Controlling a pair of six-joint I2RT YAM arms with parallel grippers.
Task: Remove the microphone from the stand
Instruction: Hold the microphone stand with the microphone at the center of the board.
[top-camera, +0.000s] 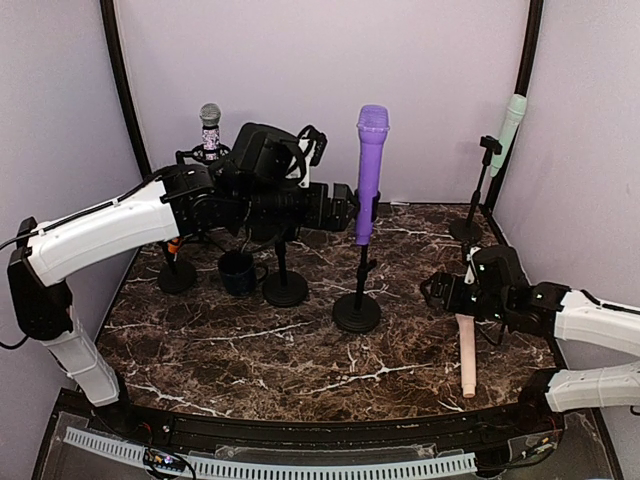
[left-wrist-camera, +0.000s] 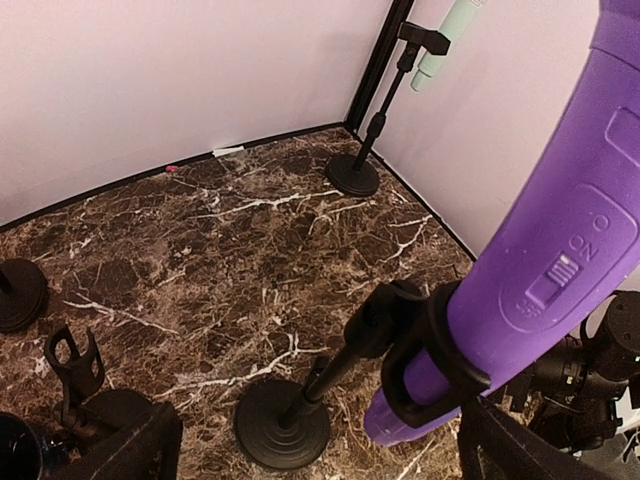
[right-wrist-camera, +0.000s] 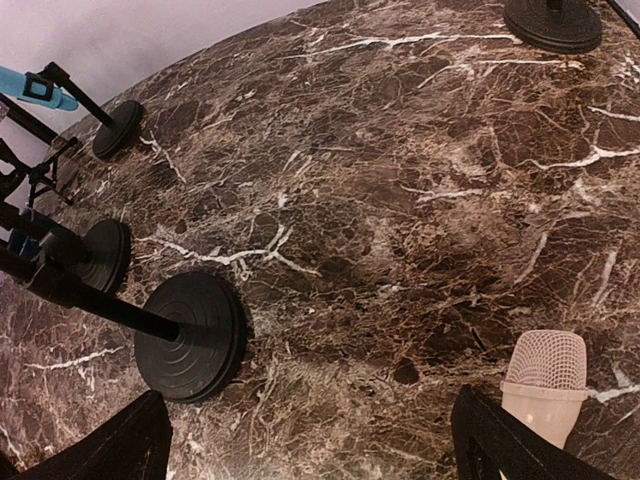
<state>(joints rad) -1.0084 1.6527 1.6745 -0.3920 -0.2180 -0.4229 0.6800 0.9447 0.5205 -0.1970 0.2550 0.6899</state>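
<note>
A purple microphone (top-camera: 371, 170) stands upright in the clip of a black stand (top-camera: 357, 313) at the table's middle. In the left wrist view the purple microphone (left-wrist-camera: 540, 270) sits in the clip (left-wrist-camera: 425, 355), above the stand's base (left-wrist-camera: 282, 420). My left gripper (top-camera: 352, 208) is open just left of the microphone's lower body; its fingers (left-wrist-camera: 135, 450) show at the bottom corners, with the microphone's lower end between them, apart from both. My right gripper (top-camera: 432, 290) is open and empty, low over the table to the right of the stand.
A beige microphone (top-camera: 466, 355) lies on the table under my right wrist; its head (right-wrist-camera: 545, 385) shows beside the right finger. A mint microphone (top-camera: 512, 120) is on a back-right stand, a glittery one (top-camera: 210, 125) at back left. An empty stand (top-camera: 285, 288) and dark cup (top-camera: 238, 272) sit under my left arm.
</note>
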